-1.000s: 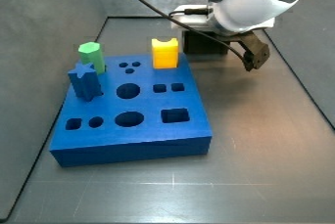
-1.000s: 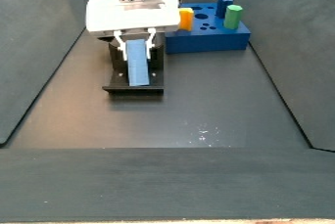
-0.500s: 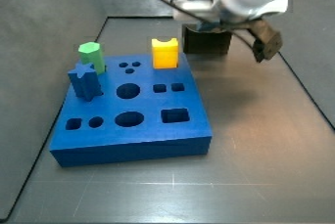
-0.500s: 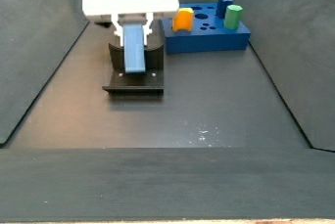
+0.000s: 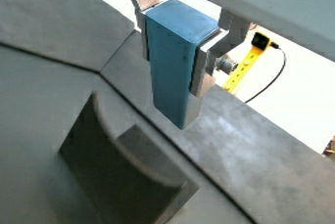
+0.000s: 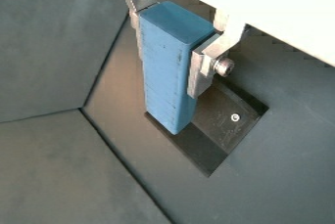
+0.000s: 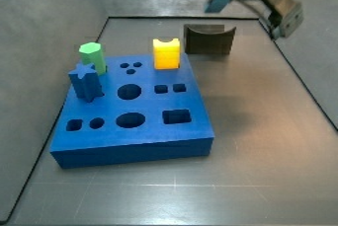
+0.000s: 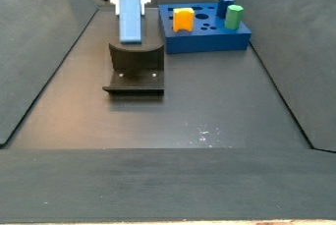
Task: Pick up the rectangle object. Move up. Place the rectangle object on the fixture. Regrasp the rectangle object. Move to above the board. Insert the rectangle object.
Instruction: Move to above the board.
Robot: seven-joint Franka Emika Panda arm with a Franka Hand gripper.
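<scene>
My gripper is shut on the rectangle object, a slate grey-blue block held tilted, well above the fixture. In both wrist views the block sits between the silver fingers and hangs down past their tips. The dark fixture lies below it; its base plate shows under the block. In a side view the gripper is blurred, high to the right of the fixture. The bright-blue board lies on the floor.
On the board stand a yellow arched piece, a green cylinder and a dark blue peg. Several round and square holes are open in its top. Sloping dark walls close in the floor on each side.
My gripper has risen straight up from the fixture with the rectangle object still in it. The board and its pieces have not moved.
</scene>
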